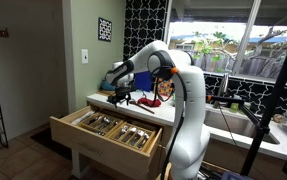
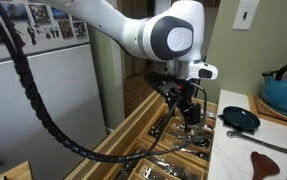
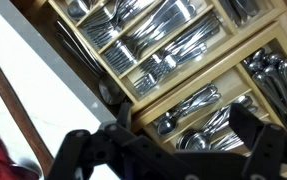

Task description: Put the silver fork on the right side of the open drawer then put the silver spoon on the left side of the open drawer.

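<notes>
In the wrist view, the gripper (image 3: pixel 161 132) has its fingers spread wide, with nothing between them. Below it lies the open drawer (image 3: pixel 208 68), pulled out from under the countertop, its wooden compartments filled with silver cutlery (image 3: pixel 163 45). Farther off in an exterior view, a dark dish (image 2: pixel 241 118) and a teal kettle (image 2: pixel 283 92) sit on the countertop (image 2: pixel 273 150) beside the drawer.

hand (image 2: pixel 189 112) over open drawer (image 2: pixel 129 135) | cutlery (image 2: pixel 183 147) inside | teal kettle (image 2: pixel 286 92) nearby
</notes>
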Controlling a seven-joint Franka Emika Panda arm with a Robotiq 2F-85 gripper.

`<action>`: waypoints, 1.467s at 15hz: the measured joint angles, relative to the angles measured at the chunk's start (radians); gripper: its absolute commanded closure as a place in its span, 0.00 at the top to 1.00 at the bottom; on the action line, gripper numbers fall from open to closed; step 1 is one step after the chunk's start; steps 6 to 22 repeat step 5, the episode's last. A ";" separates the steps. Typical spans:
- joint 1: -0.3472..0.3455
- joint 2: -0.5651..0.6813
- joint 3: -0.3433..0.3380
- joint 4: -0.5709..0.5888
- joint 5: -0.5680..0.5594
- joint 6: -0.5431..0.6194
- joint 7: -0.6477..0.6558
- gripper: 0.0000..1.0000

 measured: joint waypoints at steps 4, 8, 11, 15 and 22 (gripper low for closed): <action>-0.010 -0.030 0.002 -0.029 0.000 -0.001 -0.046 1.00; -0.010 -0.033 0.002 -0.033 0.000 -0.001 -0.048 1.00; -0.010 -0.033 0.002 -0.033 0.000 -0.001 -0.048 1.00; -0.010 -0.033 0.002 -0.033 0.000 -0.001 -0.048 1.00; -0.010 -0.033 0.002 -0.033 0.000 -0.001 -0.048 1.00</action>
